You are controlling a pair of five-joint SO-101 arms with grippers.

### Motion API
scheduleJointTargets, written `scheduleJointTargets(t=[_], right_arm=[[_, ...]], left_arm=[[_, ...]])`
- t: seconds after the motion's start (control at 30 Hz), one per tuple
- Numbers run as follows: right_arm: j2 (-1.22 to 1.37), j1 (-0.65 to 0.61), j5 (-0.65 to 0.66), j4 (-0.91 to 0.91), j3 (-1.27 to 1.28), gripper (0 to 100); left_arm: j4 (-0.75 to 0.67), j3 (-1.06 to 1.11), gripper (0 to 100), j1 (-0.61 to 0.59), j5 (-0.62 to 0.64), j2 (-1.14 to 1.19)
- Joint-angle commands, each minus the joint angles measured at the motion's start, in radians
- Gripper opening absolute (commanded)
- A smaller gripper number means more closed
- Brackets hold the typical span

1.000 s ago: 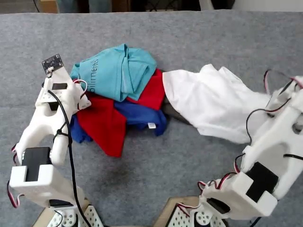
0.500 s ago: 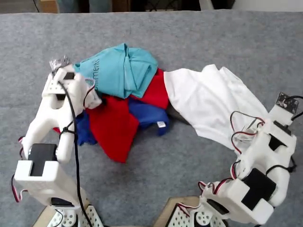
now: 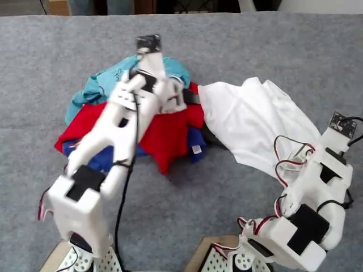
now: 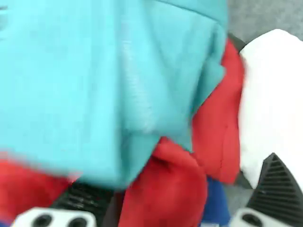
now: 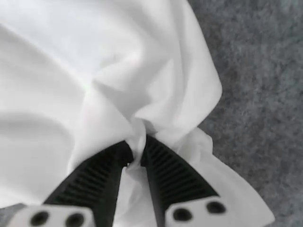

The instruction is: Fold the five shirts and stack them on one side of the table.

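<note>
The white shirt (image 5: 94, 71), smooth and crumpled, is pinched by the right gripper (image 5: 136, 153); the left gripper (image 4: 176, 182) gapes over a rumpled teal shirt (image 4: 94, 71) and red shirt (image 4: 218, 123).

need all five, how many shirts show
4 sure: teal shirt at the pile's back, red shirt over blue shirt, white shirt to the right. A dark scrap between may be a fifth.

We find the crumpled teal cotton shirt (image 3: 91, 92) at the heap's 10 o'clock, lying on the crumpled red cotton shirt (image 3: 167, 133). Under that, the crumpled blue cotton shirt (image 3: 194, 137) pokes out at 5 o'clock. The spread white cotton shirt (image 3: 249, 119) lies at the heap's 3 o'clock, touching it. The right gripper (image 5: 136, 153) sits at this shirt's 5 o'clock edge. All rest on the grey felt table (image 3: 255, 45).
</note>
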Motion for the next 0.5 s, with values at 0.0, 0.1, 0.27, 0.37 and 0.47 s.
scheduleJointTargets(t=[0.0,0.1,0.27,0.37,0.47], right_arm=[[0.010,0.017,0.002,-0.015,0.015,1.5],[0.010,0.017,0.002,-0.015,0.015,1.5],[0.010,0.017,0.002,-0.015,0.015,1.5],[0.010,0.015,0.002,-0.015,0.015,1.5],[0.010,0.015,0.002,-0.015,0.015,1.5]], left_arm=[[-0.120,-0.015,39,0.035,0.014,0.124],[-0.132,-0.065,39,0.030,0.032,0.269],[0.037,-0.283,33,0.013,0.041,0.417],[0.083,-0.404,23,0.016,0.034,0.500],[0.130,-0.504,9,0.030,-0.032,0.580]])
